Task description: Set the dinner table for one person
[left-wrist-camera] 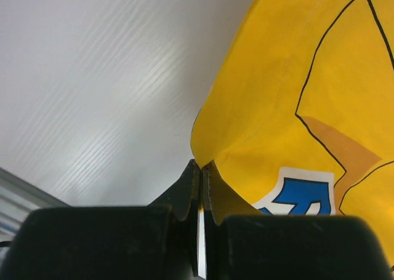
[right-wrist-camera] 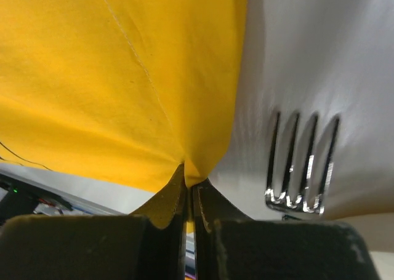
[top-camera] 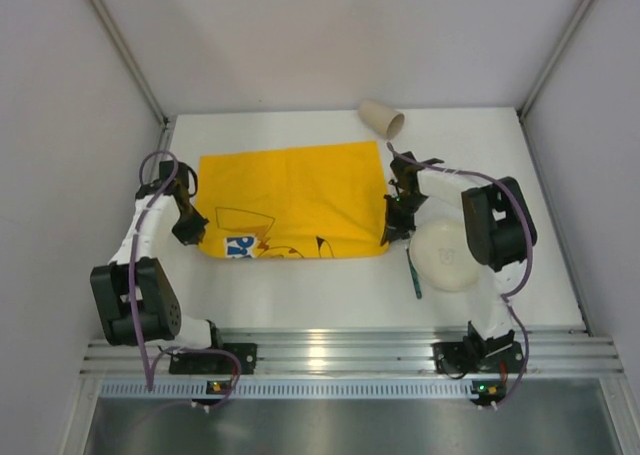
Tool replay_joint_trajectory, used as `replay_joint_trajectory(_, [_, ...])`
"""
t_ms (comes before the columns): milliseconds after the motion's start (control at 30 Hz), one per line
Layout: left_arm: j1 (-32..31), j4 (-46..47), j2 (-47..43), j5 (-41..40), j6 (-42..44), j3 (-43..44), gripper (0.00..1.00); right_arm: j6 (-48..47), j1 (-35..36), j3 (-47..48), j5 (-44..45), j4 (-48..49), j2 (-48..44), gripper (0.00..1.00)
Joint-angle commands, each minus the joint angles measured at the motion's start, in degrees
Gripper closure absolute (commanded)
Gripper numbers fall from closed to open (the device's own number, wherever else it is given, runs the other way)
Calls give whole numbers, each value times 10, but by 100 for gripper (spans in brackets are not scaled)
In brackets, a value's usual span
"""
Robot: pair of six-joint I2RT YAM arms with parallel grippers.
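So here's where I'm at: the yellow mat (top-camera: 290, 200) is lying spread out on the white desk (top-camera: 300, 295), and I've got it pinched at both near corners. My left gripper (left-wrist-camera: 202, 169) is clamped tight on the mat's near left corner, with a bit of cloth bunched up between the fingers. My right gripper (right-wrist-camera: 189, 184) is clamped the same way on the near right corner, and the fabric puckers up into a little peak there. Room-wise, there's a broad strip of bare desk between the mat's near edge and the aluminium rails (top-camera: 340, 353). There's a thinner strip past its far edge up to the back wall, and only a slim margin off its left edge before the desk ends. The right side of the mat is the crowded bit. A fork (right-wrist-camera: 295, 200) lies just beside that edge, tines close to my right gripper, and a white round dish (top-camera: 445, 257) sits just beyond the fork. A beige cup (top-camera: 382, 119) is tipped on its side just off the mat's far right corner.
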Motion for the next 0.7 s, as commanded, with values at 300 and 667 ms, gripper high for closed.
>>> replay_joint_trajectory(300, [12,-71,-111,-67,-21,-48,56,-51,62,-32,63,-136,-130,35])
replay_joint_trajectory(667, [11,-2,-57,23,12,23,7,9,6,140,81,-35,-238,5])
